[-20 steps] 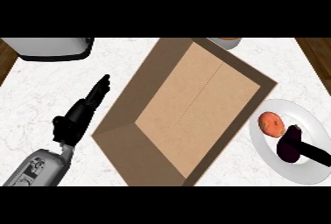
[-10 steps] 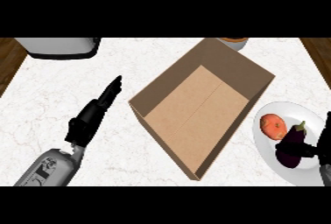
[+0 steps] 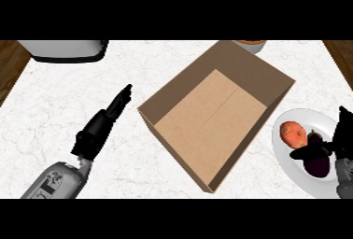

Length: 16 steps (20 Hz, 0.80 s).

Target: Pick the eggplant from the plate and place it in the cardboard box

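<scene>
Two hands are showing. The black right hand (image 3: 342, 135) is now reaching further over the round white plate (image 3: 288, 169) than before and touching the dark purple, glossy eggplant (image 3: 319, 163) that is lying there. I cannot tell its grip. The black left hand (image 3: 103, 123) is lying with straight, pressed-together fingers beside the open brown cardboard box (image 3: 217, 112).

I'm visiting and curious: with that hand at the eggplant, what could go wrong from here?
The orange round fruit lies right beside the eggplant on the plate, so the right hand might nudge it. The wall of the cardboard box stands between plate and box floor; a low carry could catch it.
</scene>
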Tool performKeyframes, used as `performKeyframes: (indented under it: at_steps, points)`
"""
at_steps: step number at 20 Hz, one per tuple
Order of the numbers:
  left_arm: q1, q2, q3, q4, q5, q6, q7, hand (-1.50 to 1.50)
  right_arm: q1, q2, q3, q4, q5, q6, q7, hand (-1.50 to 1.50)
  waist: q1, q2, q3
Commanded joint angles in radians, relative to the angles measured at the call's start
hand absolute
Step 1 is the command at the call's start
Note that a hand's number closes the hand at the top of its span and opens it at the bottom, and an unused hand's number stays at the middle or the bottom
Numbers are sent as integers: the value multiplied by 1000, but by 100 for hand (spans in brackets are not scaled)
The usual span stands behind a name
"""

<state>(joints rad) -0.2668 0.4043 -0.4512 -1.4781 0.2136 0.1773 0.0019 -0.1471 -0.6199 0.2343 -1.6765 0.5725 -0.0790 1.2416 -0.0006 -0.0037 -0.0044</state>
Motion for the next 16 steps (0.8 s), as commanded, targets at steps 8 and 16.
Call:
performKeyframes:
  at_steps: [8,16]
  points:
    - [7,6,36,-34,6,-42,31,0,10,137,-41,100,72,66,196,-150,3,1,3]
    - [8,-28,49,1,-41,-52,2,0,-9,196,-104,190,138,69,134,-150,-1,4,4]
